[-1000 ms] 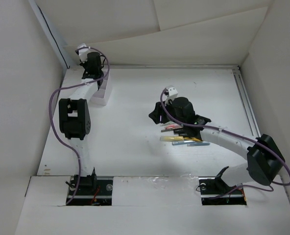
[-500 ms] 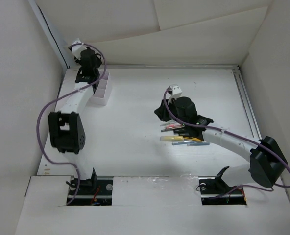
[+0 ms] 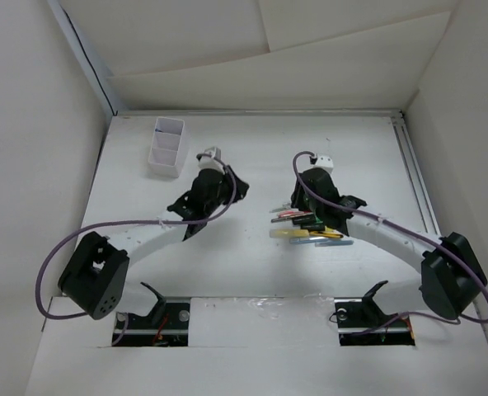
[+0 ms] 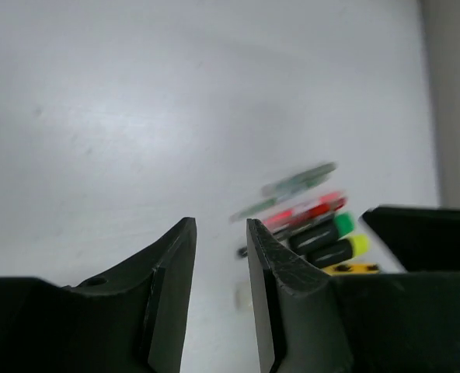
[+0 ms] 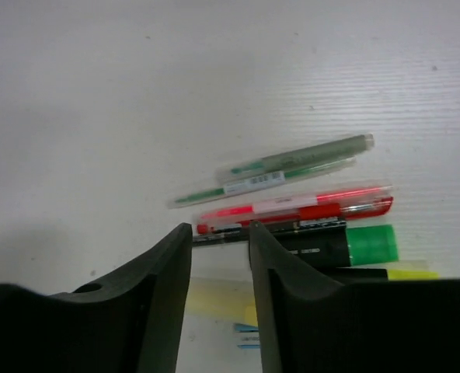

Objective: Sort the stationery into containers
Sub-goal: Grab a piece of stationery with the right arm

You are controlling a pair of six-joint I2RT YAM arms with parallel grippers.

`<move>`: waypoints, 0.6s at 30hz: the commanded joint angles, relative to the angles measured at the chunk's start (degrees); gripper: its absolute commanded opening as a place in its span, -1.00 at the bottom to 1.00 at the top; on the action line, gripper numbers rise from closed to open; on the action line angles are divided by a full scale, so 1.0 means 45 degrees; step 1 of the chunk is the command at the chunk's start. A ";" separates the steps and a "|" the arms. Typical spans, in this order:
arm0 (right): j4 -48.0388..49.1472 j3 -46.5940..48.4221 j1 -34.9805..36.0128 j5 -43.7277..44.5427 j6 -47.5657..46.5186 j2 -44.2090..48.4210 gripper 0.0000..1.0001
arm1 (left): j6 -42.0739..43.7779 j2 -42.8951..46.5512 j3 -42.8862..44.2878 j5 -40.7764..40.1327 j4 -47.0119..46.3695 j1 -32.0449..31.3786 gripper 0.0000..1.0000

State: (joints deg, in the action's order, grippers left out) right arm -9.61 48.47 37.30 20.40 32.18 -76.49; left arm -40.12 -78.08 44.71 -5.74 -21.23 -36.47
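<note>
Sorting stood at the pick-up step. The right hand [image 5: 220, 229] hung low over the pens [image 3: 306, 229], which lay in a loose, side-by-side bunch just off the middle of the counter [image 3: 252, 148], toward 4 o'clock in the overhead view. Its fingers were parted by a narrow gap, with nothing clamped between them. Through that gap its own camera showed the near ends of a red pen [image 5: 308, 208] and a black marker with a green cap [image 5: 346, 245]. Two clear green pens [image 5: 292, 159] lay beyond, at 12 o'clock of the red one, and a yellow marker [image 5: 214, 299] lay closer in, partly hidden by the fingers.

The left hand [image 4: 220, 227] hovered over bare counter at 9 o'clock of the bunch and faced it. Its fingers were slightly apart and it held nothing.

The white box [image 3: 165, 167] stood well apart from both hands, at 10 o'clock near the far left corner. From above we could make out nothing coloured in its compartments, so we judged most of the sorting not yet done.

We judged that the next move called for the right hand to settle on one pen. The red one or the marker beside it lay nearest the gap. The fingers would need to close across its barrel without nudging its touching neighbours, then lift it clear before the long carry to the box.
</note>
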 commanded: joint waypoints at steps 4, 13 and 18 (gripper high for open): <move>-0.0561 0.0302 -0.1977 -0.0001 0.0739 -0.1340 -0.04 | -0.0479 0.2135 -0.2140 0.1450 -0.0535 0.0000 -0.43; 0.0182 0.1201 -0.3796 -0.1585 0.1715 -0.3587 0.03 | -0.0479 0.2645 -0.3606 0.3013 -0.1784 -0.0526 -0.40; 0.0629 0.1670 -0.3796 -0.2169 0.2397 -0.4642 0.03 | -0.0479 0.2060 -0.3763 0.2896 -0.2352 -0.1328 -0.40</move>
State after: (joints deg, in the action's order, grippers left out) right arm -10.50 52.97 20.10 13.52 40.27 -96.20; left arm -42.11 -67.72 28.38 5.82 -27.35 -40.66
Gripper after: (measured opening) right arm 0.515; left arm 0.295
